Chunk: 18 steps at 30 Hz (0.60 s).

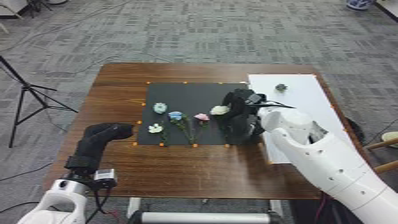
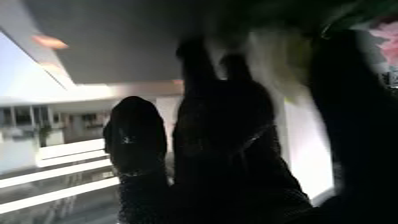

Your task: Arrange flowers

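Note:
In the head view my right hand [image 1: 238, 104] is at the dark mat's right side, close beside a white flower [image 1: 219, 110]. A pink flower [image 1: 202, 117], a blue flower [image 1: 176, 115], a pale blue flower [image 1: 160, 107] and a smaller white flower [image 1: 155, 128] lie on the dark mat [image 1: 191, 90]. My left hand [image 1: 108, 131], relaxed, is left of the mat. In the right wrist view my right hand [image 2: 209, 135] has its fingers extended, with a blurred pale shape between fingers and thumb. Pink petals [image 2: 387, 40] are beyond the thumb.
A white board [image 1: 298, 95] lies right of the mat, partly under the right arm, with a small green item [image 1: 281, 87] on it. The brown table [image 1: 178, 170] extends toward the robot. A black tripod [image 1: 28, 90] stands on the floor at the left.

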Motion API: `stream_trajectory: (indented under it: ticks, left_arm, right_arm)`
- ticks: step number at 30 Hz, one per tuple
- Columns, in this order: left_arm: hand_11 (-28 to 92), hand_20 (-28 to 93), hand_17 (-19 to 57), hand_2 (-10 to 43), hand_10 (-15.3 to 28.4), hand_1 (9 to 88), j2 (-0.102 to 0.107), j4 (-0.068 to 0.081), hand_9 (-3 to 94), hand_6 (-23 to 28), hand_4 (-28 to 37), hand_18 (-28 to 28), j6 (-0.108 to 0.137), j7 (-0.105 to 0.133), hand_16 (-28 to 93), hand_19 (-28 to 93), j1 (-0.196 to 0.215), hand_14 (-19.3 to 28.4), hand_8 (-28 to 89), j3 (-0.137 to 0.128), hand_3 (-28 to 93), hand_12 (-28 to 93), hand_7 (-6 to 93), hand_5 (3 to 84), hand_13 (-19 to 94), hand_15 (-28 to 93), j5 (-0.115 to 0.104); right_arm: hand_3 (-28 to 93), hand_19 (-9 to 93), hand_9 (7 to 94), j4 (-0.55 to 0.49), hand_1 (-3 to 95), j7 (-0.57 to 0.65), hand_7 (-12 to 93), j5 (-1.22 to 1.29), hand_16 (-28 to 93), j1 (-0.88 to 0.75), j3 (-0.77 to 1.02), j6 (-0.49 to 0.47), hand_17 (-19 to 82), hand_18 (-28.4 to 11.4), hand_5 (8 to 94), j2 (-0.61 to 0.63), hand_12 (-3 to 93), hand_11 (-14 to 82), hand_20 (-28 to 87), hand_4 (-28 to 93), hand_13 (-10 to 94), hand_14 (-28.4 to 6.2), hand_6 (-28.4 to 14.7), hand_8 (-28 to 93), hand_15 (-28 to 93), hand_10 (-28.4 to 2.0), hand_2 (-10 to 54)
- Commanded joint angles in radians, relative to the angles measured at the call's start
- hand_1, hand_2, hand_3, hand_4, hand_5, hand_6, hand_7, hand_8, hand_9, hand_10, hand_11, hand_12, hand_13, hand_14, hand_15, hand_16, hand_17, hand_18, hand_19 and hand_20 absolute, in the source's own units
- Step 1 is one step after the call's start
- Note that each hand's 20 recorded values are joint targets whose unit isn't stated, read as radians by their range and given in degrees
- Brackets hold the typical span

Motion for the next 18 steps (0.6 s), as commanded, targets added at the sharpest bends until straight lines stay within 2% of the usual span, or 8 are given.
stream_trajectory:
  ticks: [1,5,8,11,13,18]
  left_arm:
    - [25,34,1.1,-4.7,14.4,27.4,-0.006,-0.001,55.4,0.1,-17.6,16.2,-0.014,0.002,2,34,-0.004,18.7,-8,0.005,68,16,22.1,61.3,42,38,0.003]
    - [25,34,1.2,-4.8,14.4,27.4,-0.004,0.0,55.4,-0.2,-17.5,16.1,-0.015,0.001,2,34,-0.005,18.4,-8,0.005,68,16,22.7,61.1,42,38,0.005]
    - [24,34,1.2,-5.0,14.4,27.5,-0.003,0.001,55.4,-0.4,-17.4,16.1,-0.015,0.002,2,34,-0.011,18.4,-8,0.011,68,16,23.0,61.0,42,38,0.005]
    - [24,34,1.3,-5.1,14.3,27.4,-0.003,0.001,55.3,-0.5,-17.4,16.1,-0.016,0.001,2,34,-0.01,18.2,-8,0.014,68,16,23.2,60.9,42,38,0.007]
    - [24,34,1.3,-5.0,14.3,27.5,-0.003,0.002,55.4,-0.5,-17.6,16.1,-0.017,0.0,2,34,-0.011,18.3,-8,0.018,68,16,23.3,60.8,42,38,0.009]
    - [24,34,1.3,-4.8,14.1,27.4,-0.006,0.0,55.2,-0.8,-17.4,16.1,-0.023,-0.002,2,34,-0.01,17.7,-9,0.02,68,16,23.6,60.6,43,37,0.014]
  right_arm:
    - [62,93,51.1,-0.062,24.9,0.007,6,0.013,31,0.013,0.06,-0.13,55,-18.5,46.4,0.039,13.9,5.9,53,-16,89,-3.9,-6.6,-6,56,-18.0,-9.5]
    - [61,93,47.9,-0.108,22.4,0.01,4,0.064,31,0.011,0.139,-0.167,54,-19.0,44.6,0.053,13.1,5.3,52,-16,88,-4.3,-7.3,-5,56,-19.3,-9.5]
    - [60,93,47.4,-0.105,19.8,0.021,3,0.076,31,0.012,0.192,-0.103,53,-19.5,43.8,0.062,12.6,5.4,51,-16,87,-4.9,-6.9,-5,55,-19.6,-9.5]
    - [59,93,49.7,-0.022,19.7,0.066,4,0.063,30,0.053,0.148,0.077,53,-19.5,44.5,0.078,12.8,6.3,51,-16,87,-4.9,-5.9,-4,55,-18.9,-9.5]
    - [59,93,52.6,0.044,20.9,0.097,5,0.026,30,0.078,0.128,0.113,54,-19.2,45.7,0.073,13.1,6.9,51,-16,89,-4.7,-5.3,-4,56,-18.3,-9.5]
    - [62,93,53.4,0.23,23.5,0.108,7,-0.092,30,0.132,0.108,0.116,54,-18.9,46.4,0.024,13.4,6.8,53,-17,89,-4.4,-4.4,-5,56,-17.8,-9.5]
